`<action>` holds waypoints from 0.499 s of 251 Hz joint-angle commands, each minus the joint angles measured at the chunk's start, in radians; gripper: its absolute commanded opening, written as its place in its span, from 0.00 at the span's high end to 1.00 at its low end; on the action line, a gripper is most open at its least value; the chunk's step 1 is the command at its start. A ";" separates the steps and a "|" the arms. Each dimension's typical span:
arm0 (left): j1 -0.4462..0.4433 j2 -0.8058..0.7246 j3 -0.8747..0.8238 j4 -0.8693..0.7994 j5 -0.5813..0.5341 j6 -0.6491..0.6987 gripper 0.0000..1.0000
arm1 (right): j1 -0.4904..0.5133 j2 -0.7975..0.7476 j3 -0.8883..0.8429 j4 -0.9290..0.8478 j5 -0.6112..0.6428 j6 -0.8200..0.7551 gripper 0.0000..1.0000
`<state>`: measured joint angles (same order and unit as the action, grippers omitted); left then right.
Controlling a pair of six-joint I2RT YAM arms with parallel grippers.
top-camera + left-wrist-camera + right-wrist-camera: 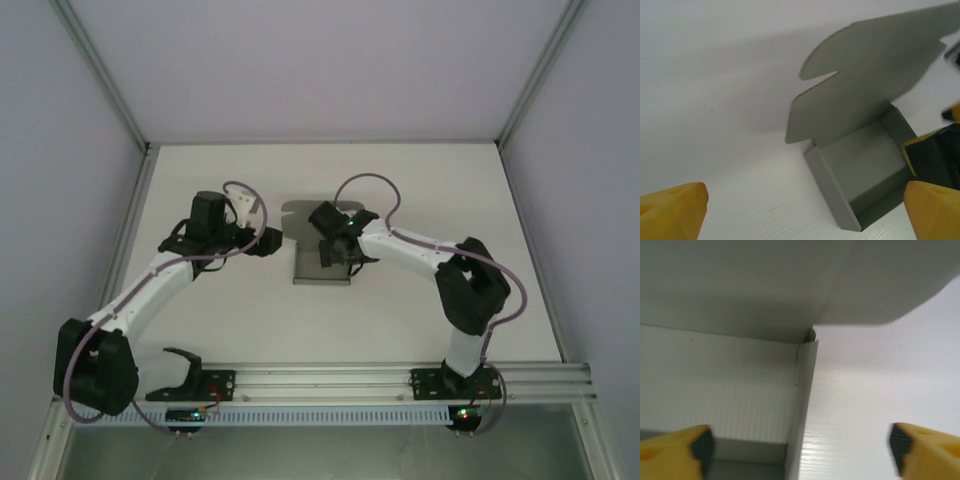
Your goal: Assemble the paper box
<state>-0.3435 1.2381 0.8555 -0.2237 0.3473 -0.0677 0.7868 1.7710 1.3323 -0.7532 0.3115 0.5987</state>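
The paper box [314, 272] is a low grey tray in the middle of the table, its lid flap [875, 65] standing up at the far side. My right gripper [338, 254] hovers over the tray. In the right wrist view it [800, 452] is open, with the tray's right side wall [806, 400] standing between its yellow fingers [675, 452], untouched. My left gripper [272, 241] sits just left of the box. In the left wrist view it [805, 220] is open and empty, and the tray [860, 165] lies ahead and to the right.
The white table [220, 320] is walled by pale panels and metal frame posts [100, 70] at the back corners. A rail [330, 380] along the near edge carries both arm bases. The right gripper's black and yellow body [935, 155] shows at the tray's right side.
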 commanded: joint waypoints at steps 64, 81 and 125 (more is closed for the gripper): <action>0.018 0.346 0.398 -0.237 0.170 0.358 0.00 | -0.247 -0.108 0.104 0.155 -0.427 -0.962 0.01; 0.021 0.404 0.468 -0.288 0.180 0.408 0.00 | -0.303 -0.051 0.192 0.066 -0.522 -1.032 0.01; 0.023 0.509 0.583 -0.411 0.221 0.561 0.06 | -0.354 0.102 0.384 -0.184 -0.665 -1.213 0.09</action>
<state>-0.3264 1.7023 1.3643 -0.4812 0.4980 0.3309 0.4446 1.7908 1.6150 -0.7303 -0.1699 -0.3889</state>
